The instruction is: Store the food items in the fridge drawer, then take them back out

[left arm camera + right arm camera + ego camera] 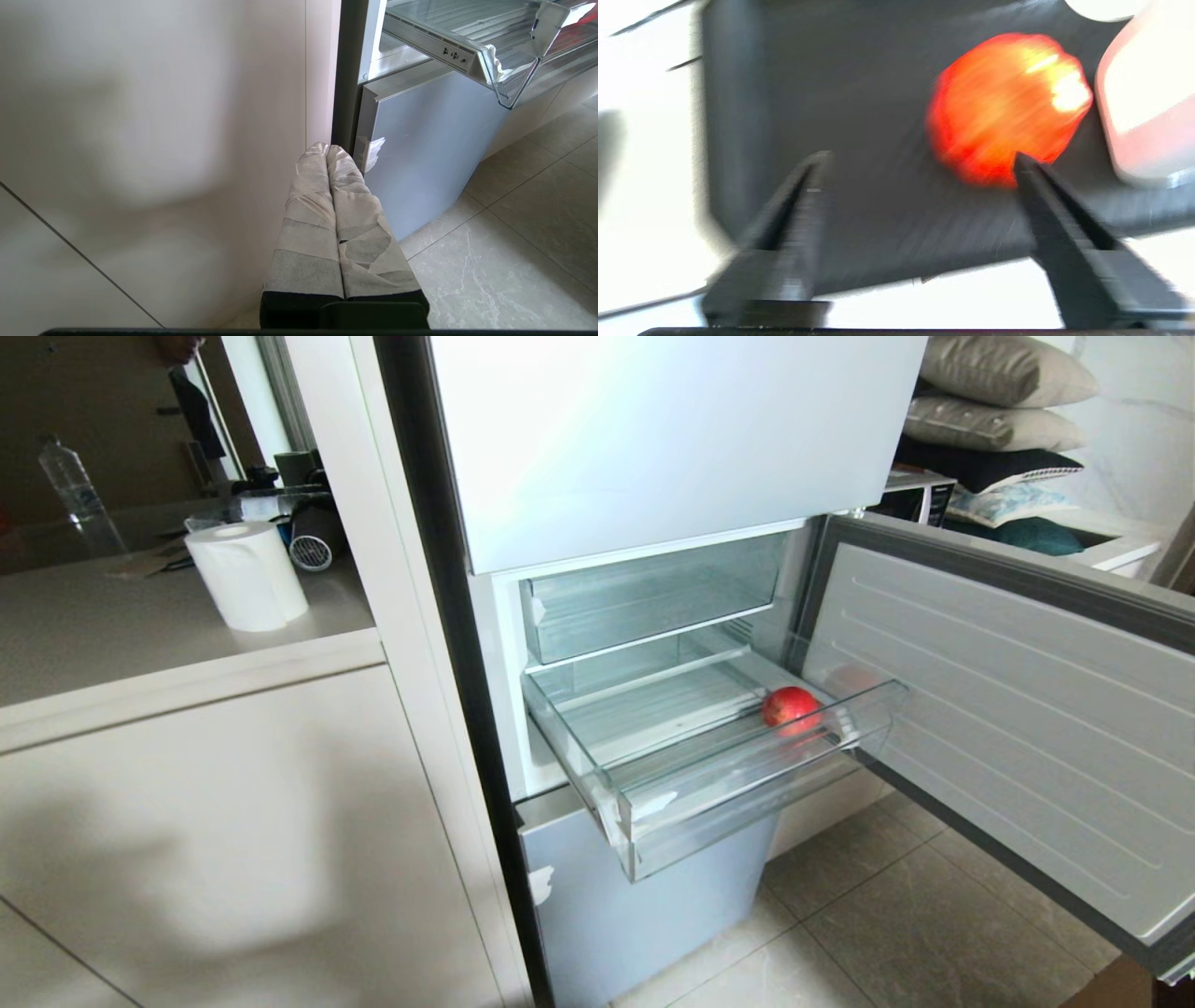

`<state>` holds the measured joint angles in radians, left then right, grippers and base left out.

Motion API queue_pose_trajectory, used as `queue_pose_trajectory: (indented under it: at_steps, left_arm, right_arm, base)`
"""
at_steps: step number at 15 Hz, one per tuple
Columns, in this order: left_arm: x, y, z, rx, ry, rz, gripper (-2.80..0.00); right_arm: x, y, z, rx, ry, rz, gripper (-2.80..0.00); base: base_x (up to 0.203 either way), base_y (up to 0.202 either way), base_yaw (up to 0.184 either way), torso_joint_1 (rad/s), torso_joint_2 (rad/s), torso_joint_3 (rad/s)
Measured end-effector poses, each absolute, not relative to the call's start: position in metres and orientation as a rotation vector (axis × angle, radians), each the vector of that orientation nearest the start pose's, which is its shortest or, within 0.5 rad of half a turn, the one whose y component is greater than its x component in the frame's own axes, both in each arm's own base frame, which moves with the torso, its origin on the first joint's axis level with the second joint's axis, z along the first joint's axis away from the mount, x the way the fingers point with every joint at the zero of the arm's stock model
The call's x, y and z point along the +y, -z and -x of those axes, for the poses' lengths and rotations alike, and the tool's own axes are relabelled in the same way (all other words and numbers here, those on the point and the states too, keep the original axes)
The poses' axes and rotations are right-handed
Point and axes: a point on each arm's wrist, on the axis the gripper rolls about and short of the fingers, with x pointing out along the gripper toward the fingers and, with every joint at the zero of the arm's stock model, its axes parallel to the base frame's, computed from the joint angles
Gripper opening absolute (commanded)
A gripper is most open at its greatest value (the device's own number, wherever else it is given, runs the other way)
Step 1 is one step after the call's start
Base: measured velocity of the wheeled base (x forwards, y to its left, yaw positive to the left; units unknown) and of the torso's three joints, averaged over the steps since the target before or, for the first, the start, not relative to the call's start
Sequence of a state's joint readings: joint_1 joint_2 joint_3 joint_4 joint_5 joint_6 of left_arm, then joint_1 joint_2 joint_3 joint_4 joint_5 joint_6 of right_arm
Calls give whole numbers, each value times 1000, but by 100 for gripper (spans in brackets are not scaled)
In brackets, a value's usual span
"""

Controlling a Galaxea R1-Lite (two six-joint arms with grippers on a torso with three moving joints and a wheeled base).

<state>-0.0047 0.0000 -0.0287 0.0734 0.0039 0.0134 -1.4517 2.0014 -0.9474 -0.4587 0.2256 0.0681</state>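
One apple (792, 708) lies in the pulled-out drawer (747, 793), at its right end, with no arm in the head view. Left gripper (328, 150) hangs closed beside the fridge's lower panel. Right gripper (920, 161) gapes empty; a second red fruit (1008, 107) sits just past one fingertip on a dark surface.

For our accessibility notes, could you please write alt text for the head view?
A red apple lies in the pulled-out clear fridge drawer, near its right end, beside the open fridge door. A paper towel roll stands on the counter to the left; neither arm shows.
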Motion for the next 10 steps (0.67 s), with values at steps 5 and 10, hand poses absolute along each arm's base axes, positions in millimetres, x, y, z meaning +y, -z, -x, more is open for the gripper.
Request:
queue_pose_trajectory:
  at_steps: [5,10]
  left_arm:
    - [0,-76,25,45,1,-14,-280]
    - [0,-76,25,45,1,-14,-280]
  right_arm:
    - [-288,-144,-52,336,1140,-469,-280]
    - [-160,-146,-93,385,772,-347,-280]
  base:
    - [0,0,0,0,0,0]
    - [0,0,0,0,0,0]
